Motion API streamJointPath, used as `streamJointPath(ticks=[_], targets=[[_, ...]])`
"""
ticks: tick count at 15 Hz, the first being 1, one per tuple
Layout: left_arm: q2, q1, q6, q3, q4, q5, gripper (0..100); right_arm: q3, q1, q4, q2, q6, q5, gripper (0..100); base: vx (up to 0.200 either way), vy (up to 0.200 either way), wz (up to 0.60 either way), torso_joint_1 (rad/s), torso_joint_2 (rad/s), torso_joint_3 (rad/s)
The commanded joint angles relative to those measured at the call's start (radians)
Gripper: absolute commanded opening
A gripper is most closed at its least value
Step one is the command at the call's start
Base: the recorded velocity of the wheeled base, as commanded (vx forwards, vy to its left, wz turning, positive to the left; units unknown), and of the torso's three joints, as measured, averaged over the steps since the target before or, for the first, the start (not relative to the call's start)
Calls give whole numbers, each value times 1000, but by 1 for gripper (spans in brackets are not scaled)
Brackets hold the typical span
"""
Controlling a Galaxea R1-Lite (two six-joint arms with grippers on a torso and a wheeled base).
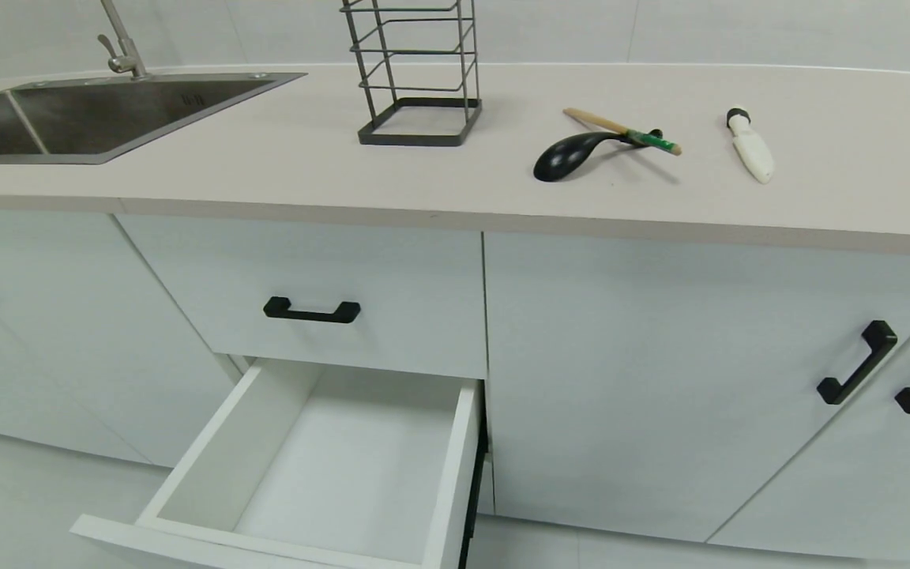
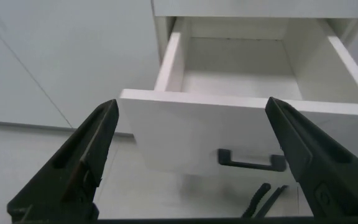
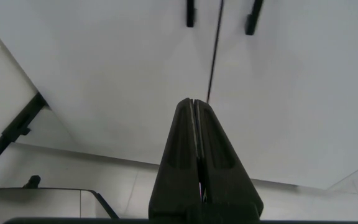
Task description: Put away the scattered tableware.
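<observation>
On the countertop point(image 1: 265, 178) to the right lie a black spoon point(image 1: 573, 153), a wooden-handled utensil with a green band point(image 1: 621, 130) crossing over it, and a white knife-like tool with a black end point(image 1: 750, 147). Below the counter the lower white drawer point(image 1: 321, 466) stands pulled out with nothing inside. My left gripper point(image 2: 191, 112) is open in front of that drawer point(image 2: 241, 87), facing its front panel and black handle point(image 2: 252, 162). My right gripper point(image 3: 196, 109) is shut with nothing in it, facing white cabinet doors point(image 3: 135, 74).
A black wire rack point(image 1: 415, 75) stands at the back middle of the counter. A steel sink point(image 1: 99, 114) with a tap point(image 1: 125, 43) is set in at the left. A closed drawer with a black handle point(image 1: 311, 310) sits above the pulled-out one. Cabinet door handles point(image 1: 858, 363) are at the right.
</observation>
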Motion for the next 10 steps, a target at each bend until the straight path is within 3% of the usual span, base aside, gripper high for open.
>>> streamJointPath(ticks=[1, 6, 8, 10], targets=[[2, 0, -3, 0, 0, 0, 100, 0, 0, 0, 1, -1, 0, 0, 0, 0, 600, 7, -2, 2], [2, 0, -49, 0, 0, 0, 100, 0, 0, 0, 3, -2, 0, 0, 0, 0, 600, 1, 2, 1], [2, 0, -49, 0, -2, 0, 100, 0, 0, 0, 1, -2, 0, 0, 0, 0, 600, 2, 3, 2], [2, 0, -49, 0, -2, 0, 100, 0, 0, 0, 1, -1, 0, 0, 0, 0, 0, 0, 0, 0]])
